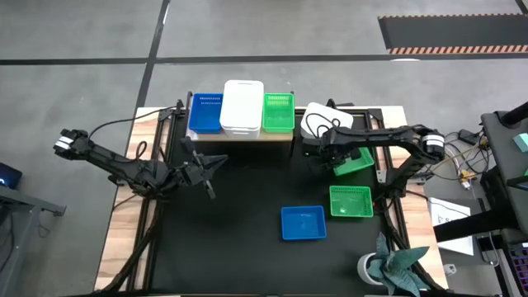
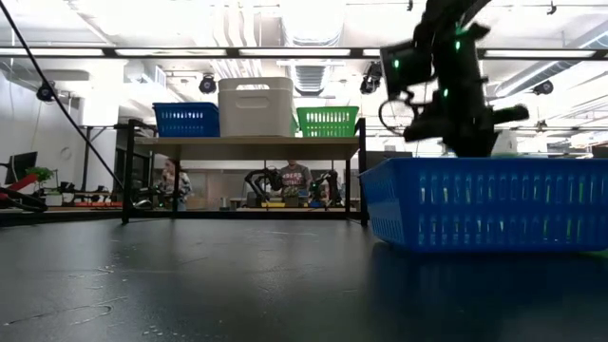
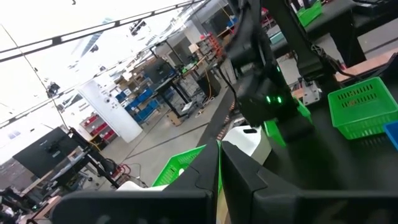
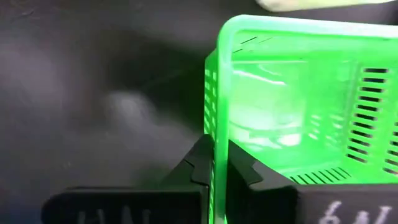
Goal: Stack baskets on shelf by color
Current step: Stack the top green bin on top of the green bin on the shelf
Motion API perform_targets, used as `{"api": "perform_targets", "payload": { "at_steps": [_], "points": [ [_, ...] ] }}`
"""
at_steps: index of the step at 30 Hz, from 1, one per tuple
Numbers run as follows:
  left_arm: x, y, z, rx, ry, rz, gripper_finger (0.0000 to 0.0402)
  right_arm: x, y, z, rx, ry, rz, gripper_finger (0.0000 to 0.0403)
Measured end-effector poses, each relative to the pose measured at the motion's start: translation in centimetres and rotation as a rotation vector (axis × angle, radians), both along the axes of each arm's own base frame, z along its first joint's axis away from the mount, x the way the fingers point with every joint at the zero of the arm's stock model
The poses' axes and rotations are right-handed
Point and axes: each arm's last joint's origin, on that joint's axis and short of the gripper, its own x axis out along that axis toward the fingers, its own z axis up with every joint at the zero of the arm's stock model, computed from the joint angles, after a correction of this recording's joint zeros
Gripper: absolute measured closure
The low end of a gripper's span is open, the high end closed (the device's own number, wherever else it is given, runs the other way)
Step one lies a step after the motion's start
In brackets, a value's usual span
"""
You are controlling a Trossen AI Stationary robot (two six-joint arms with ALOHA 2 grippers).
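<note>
the right end effector [image 4: 216,167] is pinching the rim of a green perforated plastic basket [image 4: 298,106] over the black tabletop [image 1: 239,206]; the left end effector [image 1: 216,165] is waiting, fingers together.

My right arm reaches in from the right edge, elbow bent, wrist turned down, and my right pincer [image 4: 217,163] is clamped tight, both fingers [image 4: 200,163] pressed against the green basket's rim. My left arm stretches low across, its left pincer [image 1: 216,165] closed, fingertips touching.
</note>
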Motion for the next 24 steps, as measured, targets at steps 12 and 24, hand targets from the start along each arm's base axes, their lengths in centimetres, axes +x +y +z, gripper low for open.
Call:
{"api": "perform_targets", "payload": {
  "at_steps": [12,24],
  "points": [
    [0.3,-0.1,-0.3,0.007,0.015,-0.001,0.0402,-0.1,1.6,10.0,0.046,-0.055,0.485,0.0394],
    [0.3,-0.1,-0.2,0.007,0.014,-0.001,0.0402,0.9,5.7,17.1,0.019,-0.222,1.164,0.0394]
  ]
}}
